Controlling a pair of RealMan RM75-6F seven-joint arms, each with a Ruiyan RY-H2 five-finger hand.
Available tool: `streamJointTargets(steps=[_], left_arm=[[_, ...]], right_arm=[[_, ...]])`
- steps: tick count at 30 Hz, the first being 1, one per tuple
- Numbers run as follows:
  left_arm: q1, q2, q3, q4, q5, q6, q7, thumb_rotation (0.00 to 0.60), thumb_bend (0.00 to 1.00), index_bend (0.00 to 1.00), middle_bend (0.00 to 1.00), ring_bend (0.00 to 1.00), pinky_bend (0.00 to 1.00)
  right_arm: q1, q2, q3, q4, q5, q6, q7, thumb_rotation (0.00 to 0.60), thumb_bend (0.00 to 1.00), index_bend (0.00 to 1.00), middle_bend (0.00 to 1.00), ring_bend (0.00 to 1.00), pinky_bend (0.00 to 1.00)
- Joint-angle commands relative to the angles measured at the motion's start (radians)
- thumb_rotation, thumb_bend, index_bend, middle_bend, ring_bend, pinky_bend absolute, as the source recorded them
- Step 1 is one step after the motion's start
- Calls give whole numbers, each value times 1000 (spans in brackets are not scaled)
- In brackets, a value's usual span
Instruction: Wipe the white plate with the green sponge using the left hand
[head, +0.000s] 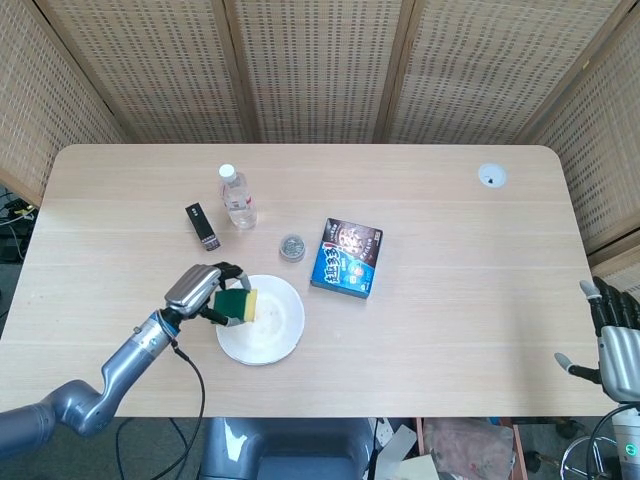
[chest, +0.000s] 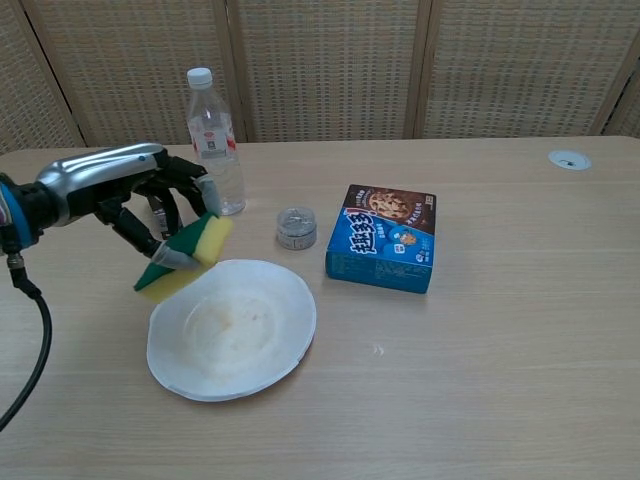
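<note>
I've got the left hand (chest: 150, 205) gripping the green sponge (chest: 186, 258) above the white plate's (chest: 255, 345) left rim — sponge tilted, long axis dipping toward me. Right hand (head: 614, 340) open off-table.

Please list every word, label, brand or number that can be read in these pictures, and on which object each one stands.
"趣多多": large white characters on the blue cookie box.
Water bottle: the label has red print, too small to read.
Small black box: it carries markings, too small to read.
Small round tin: no readable text.
</note>
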Motion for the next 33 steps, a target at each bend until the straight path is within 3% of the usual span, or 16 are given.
streamJointTargets(steps=[1, 6, 15, 33], left_arm=[[-49, -60, 14, 52, 18, -38, -45, 600, 48, 519, 430, 331, 459], [-81, -167, 19, 197, 10, -46, -96, 600, 47, 520, 431, 331, 459], [-83, -281, 60, 398, 17, -19, -203, 600, 45, 521, 434, 331, 443], [-45, -411, 119, 600, 40, 69, -372, 600, 45, 521, 439, 331, 438]], right_arm=[[1, -3, 2, 2, 8, -2, -7, 600, 0, 0, 0, 0, 0], [4, -7, 11, 5, 38, -13, -21, 600, 0, 0, 0, 0, 0], [11, -11, 15, 16, 59, -32, -23, 600, 0, 0, 0, 0, 0], [13, -5, 13, 10, 58, -36, -12, 600, 0, 0, 0, 0, 0]])
